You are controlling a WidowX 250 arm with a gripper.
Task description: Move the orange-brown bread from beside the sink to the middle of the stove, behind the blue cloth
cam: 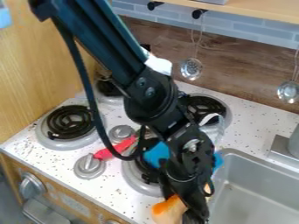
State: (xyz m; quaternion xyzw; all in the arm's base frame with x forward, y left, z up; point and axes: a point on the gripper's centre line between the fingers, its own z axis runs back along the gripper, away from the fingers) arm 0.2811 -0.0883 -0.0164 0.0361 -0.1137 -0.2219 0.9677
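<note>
Left side: upright light-wood panel. Rear wall: blue-gray brick-pattern tile above a brown wood-grain backsplash. Pale wooden shelf along the top, black pegs beneath it. A slotted metal spoon and, farther right, a metal ladle hang against the backsplash. Countertop: white, dark-speckled, fitted with black coil burners in gray drip pans. Right: gray sink basin, faucet base at its back edge. Wooden front panel carries a gray knob. Lighting soft.
</note>
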